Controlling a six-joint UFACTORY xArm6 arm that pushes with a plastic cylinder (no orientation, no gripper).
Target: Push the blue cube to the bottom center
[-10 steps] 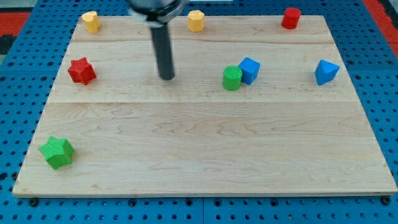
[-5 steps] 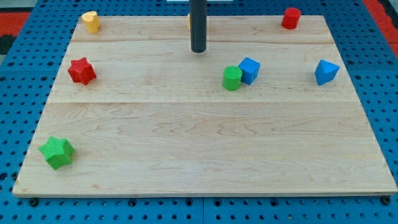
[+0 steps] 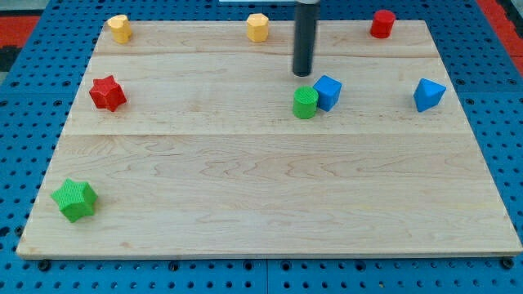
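Note:
The blue cube (image 3: 328,91) sits in the upper right part of the wooden board (image 3: 261,204), touching a green cylinder (image 3: 306,103) on its left. My tip (image 3: 303,73) is just above the green cylinder and a little to the upper left of the blue cube, apart from both. The rod rises from there out of the view's top.
A second blue block (image 3: 428,95) lies at the right. A red star (image 3: 107,93) is at the left, a green star (image 3: 75,199) at the lower left. Along the top edge are two yellow blocks (image 3: 119,28) (image 3: 258,27) and a red block (image 3: 382,24).
My tip has moved from the board's upper middle left toward the view's right and now stands close above the green cylinder and blue cube. No block has moved.

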